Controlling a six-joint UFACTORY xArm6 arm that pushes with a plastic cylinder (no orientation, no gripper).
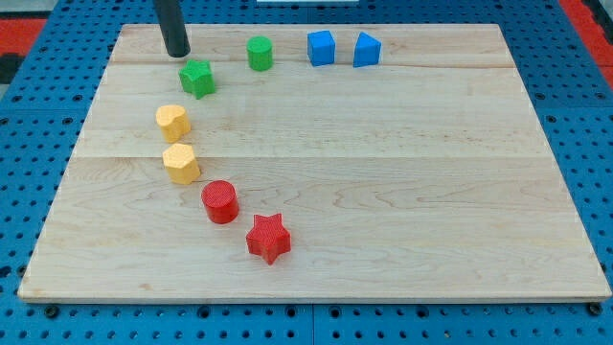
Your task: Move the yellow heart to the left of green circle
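The yellow heart [173, 122] lies at the board's left side. The green circle [260, 53] stands near the view's top, well up and to the right of the heart. A green star [197, 78] sits between them. My tip [176, 52] rests near the view's top left, just up and left of the green star, above the yellow heart and left of the green circle. It touches no block.
A yellow hexagon [181, 163] lies just below the heart. A red circle [220, 201] and a red star [268, 238] follow toward the view's bottom. Two blue blocks [321, 47] [366, 49] sit right of the green circle. The wooden board [431, 192] lies on a blue pegboard.
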